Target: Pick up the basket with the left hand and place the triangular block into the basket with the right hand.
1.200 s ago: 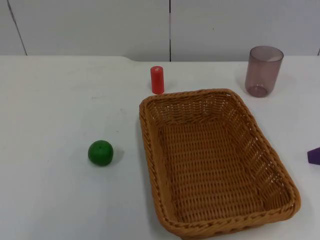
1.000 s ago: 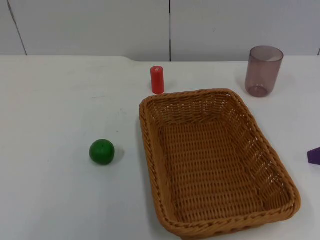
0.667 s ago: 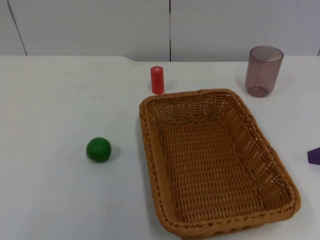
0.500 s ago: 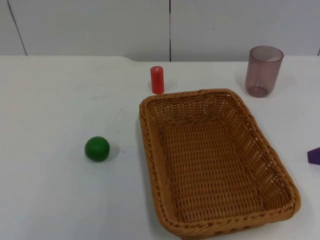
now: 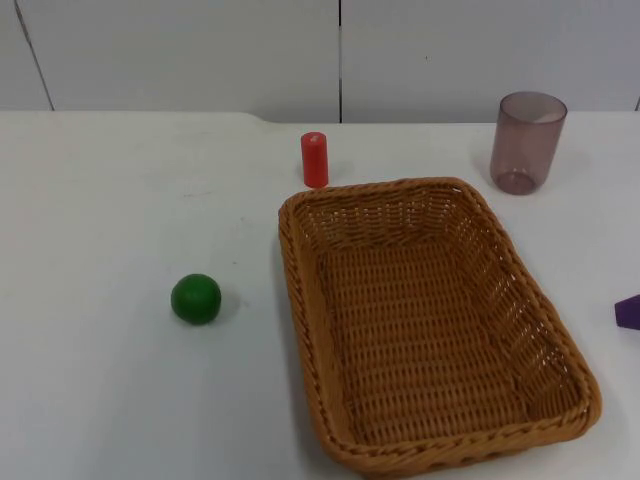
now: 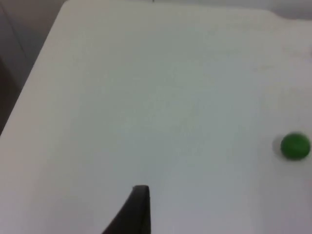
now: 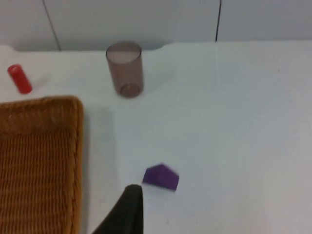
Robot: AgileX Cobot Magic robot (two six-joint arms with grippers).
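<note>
1. Woven tan wicker basket [image 5: 430,320] sits flat on the white table [image 5: 120,200], rectangular, long axis running away from the partition wall; not lifted yet.
2. Left gripper [image 6: 139,214]: one black fingertip visible over bare table. Green ball [image 6: 295,146] lies ahead of it and off to the side, well apart. The basket lies past the ball on that same side, so the left arm has to swing across toward it before any grasp on the rim.
3. Left gripper state: cannot tell whether it's spread or clenched. It holds nothing.
4. Right gripper [image 7: 127,212]: fingertip hangs well above the purple triangular block [image 7: 161,176], which lies slightly ahead of it and a little to the side, not touching. Basket rim [image 7: 78,146] is on the opposite side of the fingertip.
5. Right gripper state: cannot tell either; nothing in it.
6. Block: matte solid, sloped faces, lying on the table outside the basket, just beside its long wall [image 5: 628,310].
7. Right arm is clearly the nearer one to the block.
8. Other items: red cylinder [image 5: 314,159], smooth and upright, just beyond the basket's far rim; translucent smoky plastic cup [image 5: 527,140], upright, off the far corner.
</note>
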